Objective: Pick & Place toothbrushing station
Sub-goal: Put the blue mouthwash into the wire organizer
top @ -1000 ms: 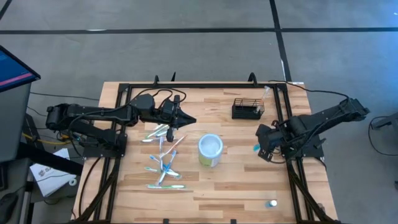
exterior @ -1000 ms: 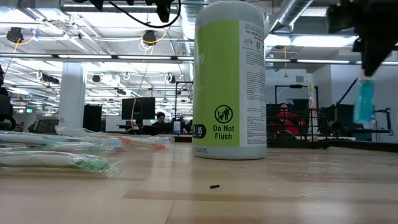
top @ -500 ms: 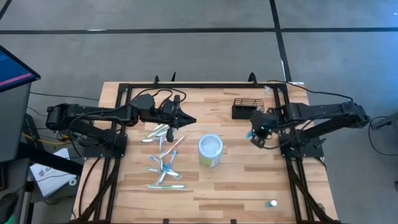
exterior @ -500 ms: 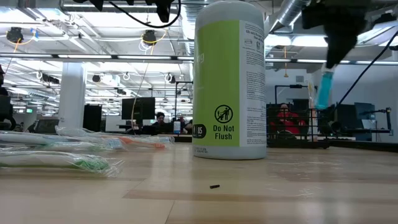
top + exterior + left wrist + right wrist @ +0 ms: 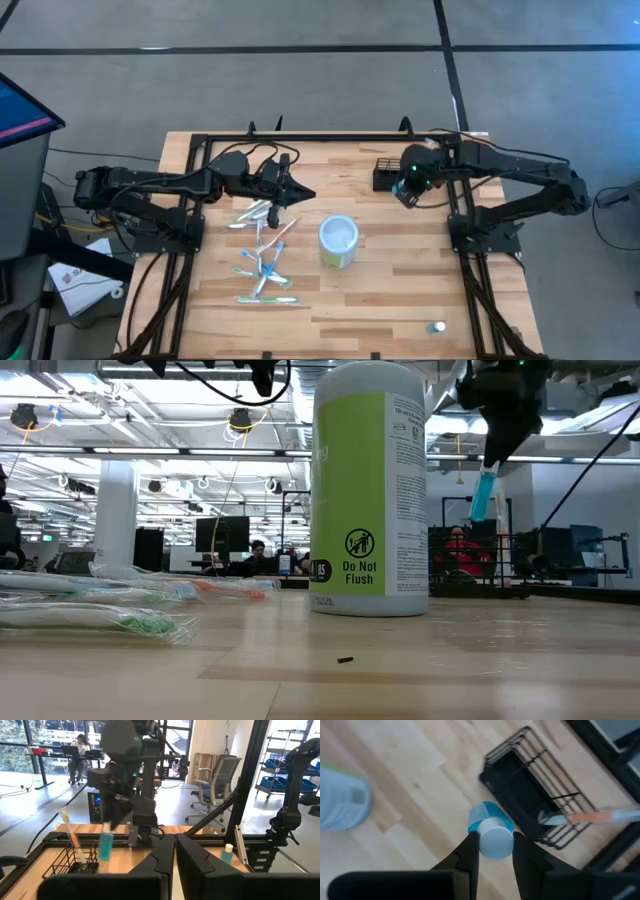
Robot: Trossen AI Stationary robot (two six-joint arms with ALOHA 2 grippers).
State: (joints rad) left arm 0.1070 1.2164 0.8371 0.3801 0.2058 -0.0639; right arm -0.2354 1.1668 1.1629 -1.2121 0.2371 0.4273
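The toothbrushing station, a small black wire basket (image 5: 530, 795), stands at the table's far right (image 5: 385, 176), with a wrapped toothbrush (image 5: 590, 817) leaning in it. My right gripper (image 5: 495, 840) hangs just beside the basket's near side (image 5: 405, 188), shut on a small blue bottle with a white cap (image 5: 484, 492). My left gripper (image 5: 305, 194) is shut on nothing and held level above the table, left of centre. It points toward the basket (image 5: 70, 865). My right gripper pinches the bottle's white-capped top end (image 5: 496, 840) between its two fingers. The fingers come from above, pointing steeply down. The blue body (image 5: 106, 846) hangs below them, a little tilted and clear of the table.
A white-and-pale-green round cup (image 5: 338, 241) stands mid-table. Several wrapped toothbrushes (image 5: 262, 250) lie scattered left of it, below my left arm. Another small bottle (image 5: 438, 327) stands near the table's front right corner. A black frame (image 5: 300, 137) rims the table.
My right gripper has carried the blue bottle from the table's right side toward the far edge and a little left. It has risen and rolled as it went, and now it hangs beside the basket. The bottle has stayed hanging in the grip.
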